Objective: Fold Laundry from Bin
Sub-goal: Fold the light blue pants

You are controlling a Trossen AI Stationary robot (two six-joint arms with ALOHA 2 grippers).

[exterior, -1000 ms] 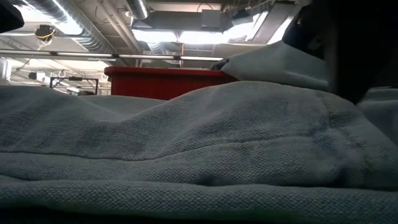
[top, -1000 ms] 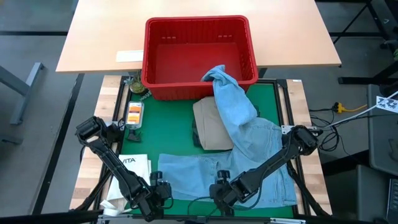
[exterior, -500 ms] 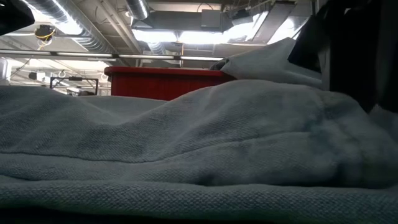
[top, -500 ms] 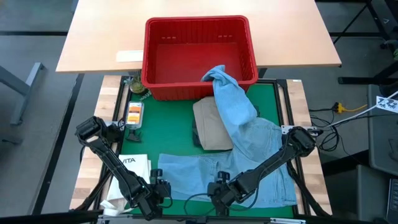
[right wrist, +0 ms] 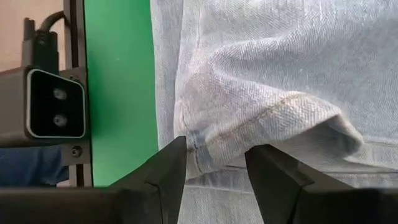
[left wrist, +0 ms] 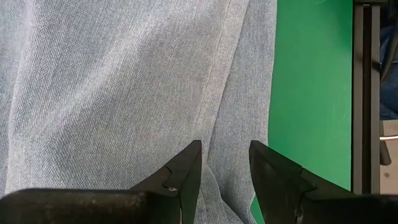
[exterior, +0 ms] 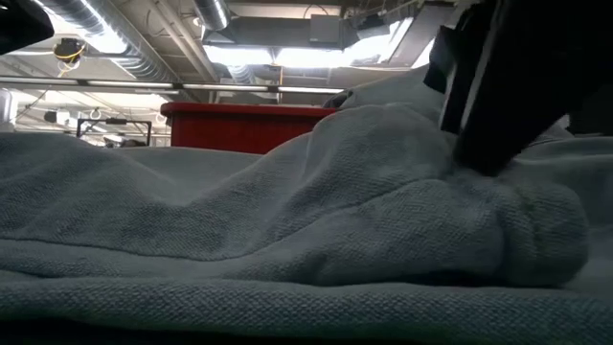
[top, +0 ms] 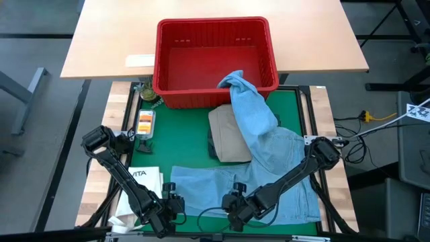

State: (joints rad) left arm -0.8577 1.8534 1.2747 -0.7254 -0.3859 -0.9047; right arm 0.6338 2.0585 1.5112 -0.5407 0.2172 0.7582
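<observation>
The light blue jeans [top: 262,134] hang by one leg over the red bin's [top: 215,22] near wall and spread over the green mat [top: 181,134] to its near edge. They lie partly on a khaki garment [top: 228,138]. My left gripper [top: 173,204] is at the jeans' near left corner. My right gripper [top: 233,204] is at the middle of the near edge. Each is open over denim. In the low view the jeans [exterior: 287,220] fill the foreground, with my right gripper [exterior: 508,86] dark above a hump. My left gripper [left wrist: 225,163] comes from above, with a low ridge of denim along a seam [left wrist: 214,134] between its fingertips, close to the jeans' edge beside the mat. The cloth lies flat and slack on the mat. My right gripper [right wrist: 214,158] has a raised fold at the jeans' stitched hem [right wrist: 273,115] between its two open fingers, from above. Several layers are bunched there. The fold stands up as a hump [exterior: 498,230], and the rest of the jeans lies on the mat.
A white "VITA" paper bag [top: 144,178] lies left of the jeans by my left arm. Small items [top: 144,121] sit at the mat's left edge. A wooden table [top: 101,40] lies beyond the bin. A camera mount [right wrist: 53,102] stands at the mat's near edge.
My right gripper has gone a little toward the table's left edge along the near edge. The denim at it has bunched into a taller, rounder hump. The rest of the jeans has stayed where it was.
</observation>
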